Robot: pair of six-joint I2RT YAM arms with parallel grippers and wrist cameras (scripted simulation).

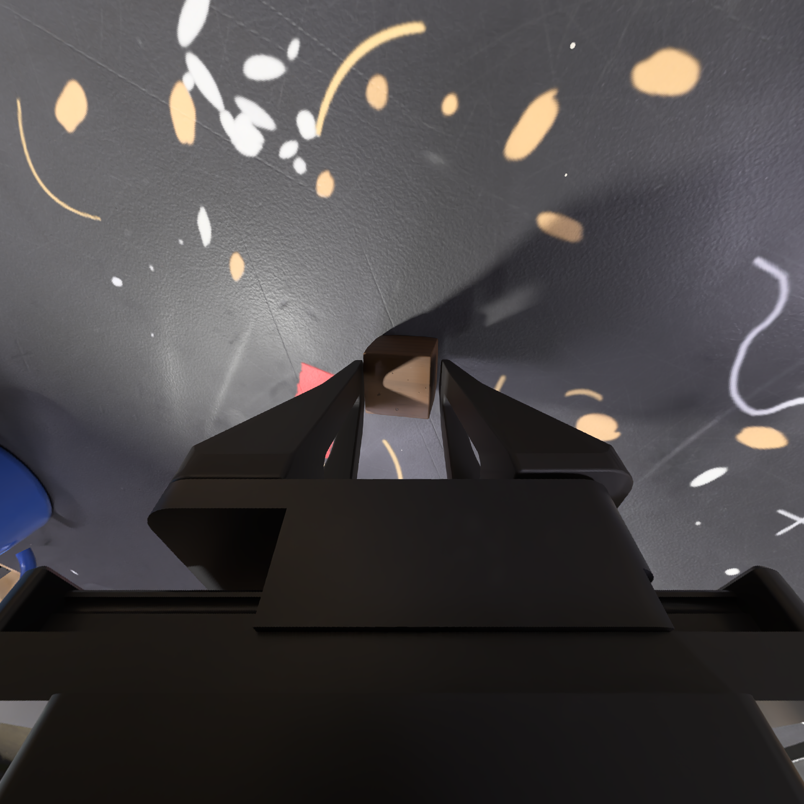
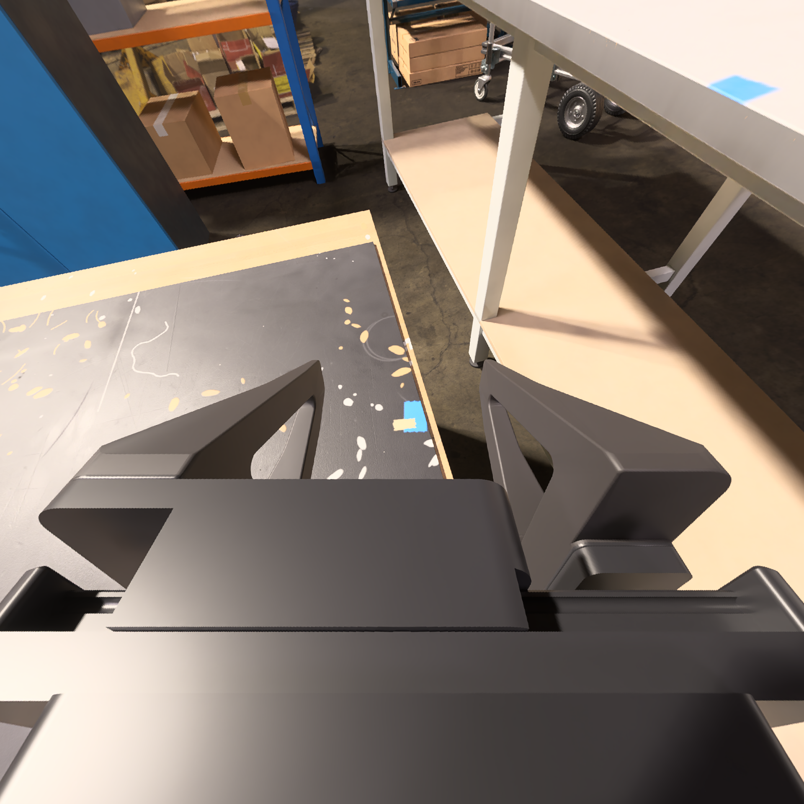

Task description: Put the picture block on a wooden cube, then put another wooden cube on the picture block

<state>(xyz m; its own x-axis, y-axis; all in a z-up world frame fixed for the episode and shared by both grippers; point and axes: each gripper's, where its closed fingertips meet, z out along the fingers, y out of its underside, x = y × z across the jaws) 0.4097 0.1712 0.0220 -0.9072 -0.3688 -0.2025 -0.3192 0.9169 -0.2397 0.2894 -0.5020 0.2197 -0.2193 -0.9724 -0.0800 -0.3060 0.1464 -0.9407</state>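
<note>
At the far left edge a glossy blue rounded object [image 1: 19,500] peeks into the left wrist view. A red, flat-looking scrap [image 1: 311,377] lies just left of the left pincer [image 1: 401,383], partly hidden behind its finger. That pincer is narrow, its dark matte fingers clamped on the side faces of a wooden cube [image 1: 400,378], held above the bench [image 1: 130,304]. The cube is smooth brown with rounded edges, equal-sided, one face turned toward the camera, slightly twisted. The bench mat is dark, leathery, flecked with cream and white paint. The right pincer [image 2: 400,378] stands wide and holds nothing, over the mat's corner near a blue tape patch [image 2: 412,415].
</note>
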